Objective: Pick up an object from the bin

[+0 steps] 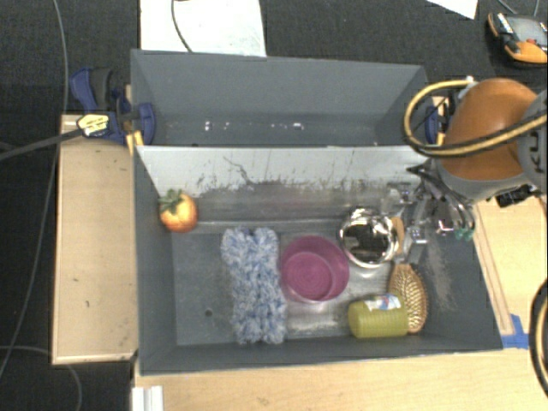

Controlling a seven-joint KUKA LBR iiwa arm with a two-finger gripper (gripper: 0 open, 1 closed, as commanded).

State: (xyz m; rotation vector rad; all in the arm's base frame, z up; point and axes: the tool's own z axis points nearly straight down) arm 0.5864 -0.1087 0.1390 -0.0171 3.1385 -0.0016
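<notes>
gripper [417, 223] low at the right side of the grey bin [282, 92], just beside a mirror-bright rounded metal object [368, 236] lying right of centre, near a magenta bowl [314, 268] and a brown woven brush [411, 296]; whether the gripper is spread or closed cannot be told.

No readable text, brand or number; small label [383, 303] on olive-yellow bottle [375, 322] illegible.

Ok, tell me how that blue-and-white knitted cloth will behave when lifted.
The blue-and-white knitted cloth looks soft and lumpy, so it would probably droop from any pinch point. Its loose knit suggests light weight and good grip. Lying flat on the grey bin floor, it shouldn't roll.
</notes>
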